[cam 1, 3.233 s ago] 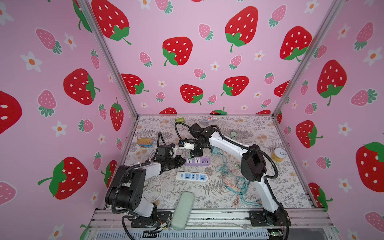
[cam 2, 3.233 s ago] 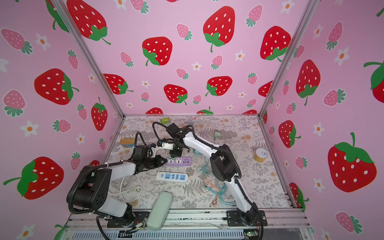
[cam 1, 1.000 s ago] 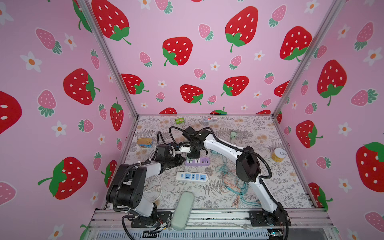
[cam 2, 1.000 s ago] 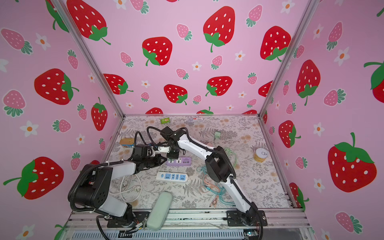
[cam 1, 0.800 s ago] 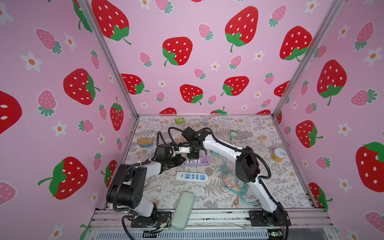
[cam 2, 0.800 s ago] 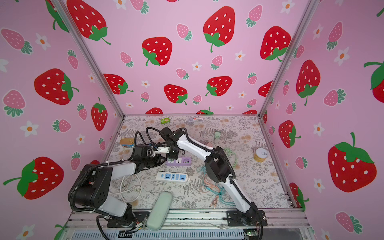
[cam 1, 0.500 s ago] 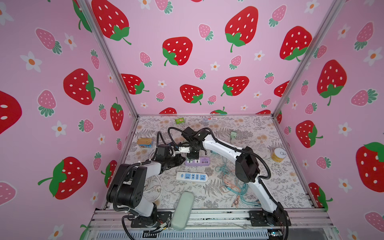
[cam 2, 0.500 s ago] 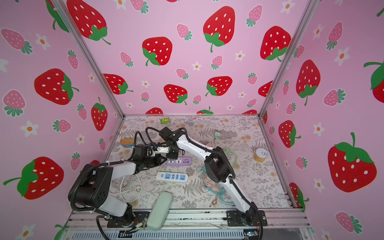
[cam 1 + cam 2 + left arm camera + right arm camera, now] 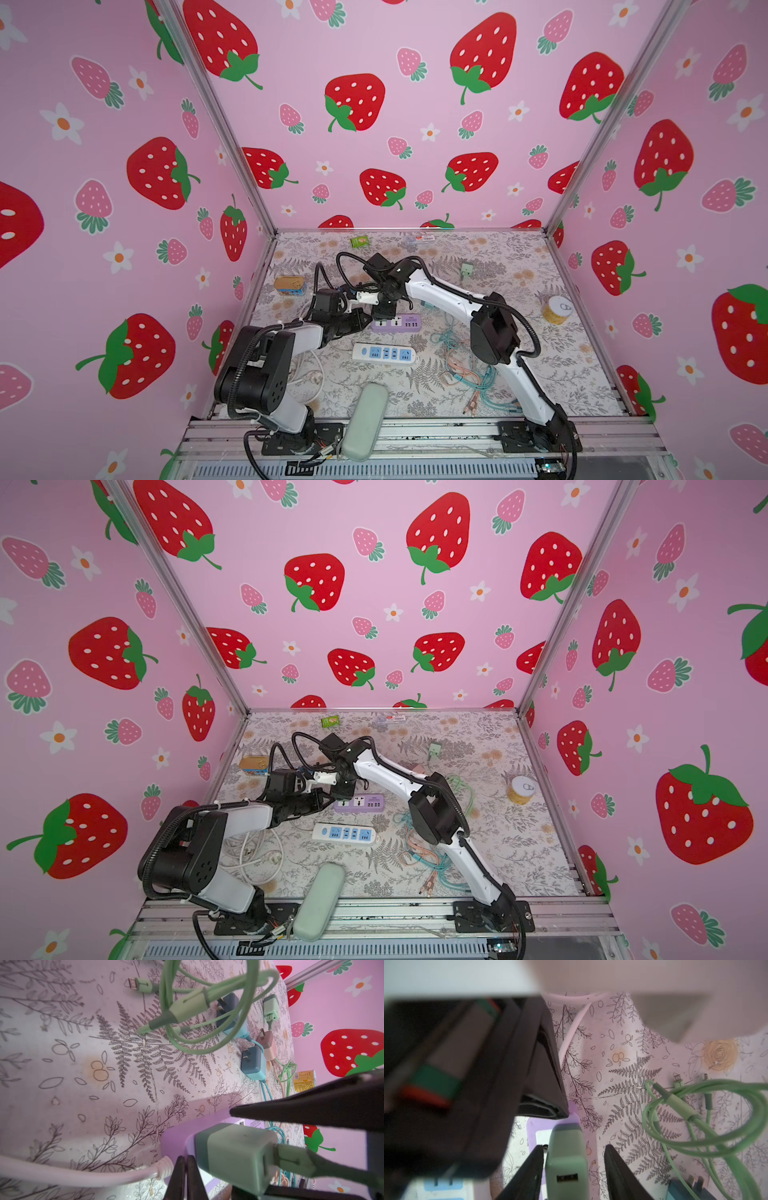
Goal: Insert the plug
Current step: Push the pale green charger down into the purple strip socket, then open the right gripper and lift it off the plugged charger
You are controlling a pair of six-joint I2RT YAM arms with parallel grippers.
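The plug (image 9: 565,1157), a pale green charger block, stands in the end socket of the purple power strip (image 9: 533,1126). My right gripper (image 9: 574,1151) is open around it: one finger almost touches the block and the other stands clearly apart. In the left wrist view the plug (image 9: 234,1155) sits on the purple power strip (image 9: 176,1138). My left gripper (image 9: 185,1159) is shut and empty, its tips at the strip's end beside the white cord. In both top views the right gripper (image 9: 382,309) (image 9: 345,789) hides the plug, and the left gripper (image 9: 365,319) meets the strip (image 9: 397,323).
A white and blue power strip (image 9: 384,353) lies just in front. A coiled green cable (image 9: 207,1012) and teal chargers (image 9: 252,1062) lie behind the purple strip. Tangled cables (image 9: 469,365) sit under the right arm, a tin (image 9: 289,286) far left, a yellow can (image 9: 558,309) right, and a pale green case (image 9: 365,419) at the front edge.
The right gripper's jaws have opened and let go of the plug, which stays in the purple strip. The left gripper has closed at the strip's end.
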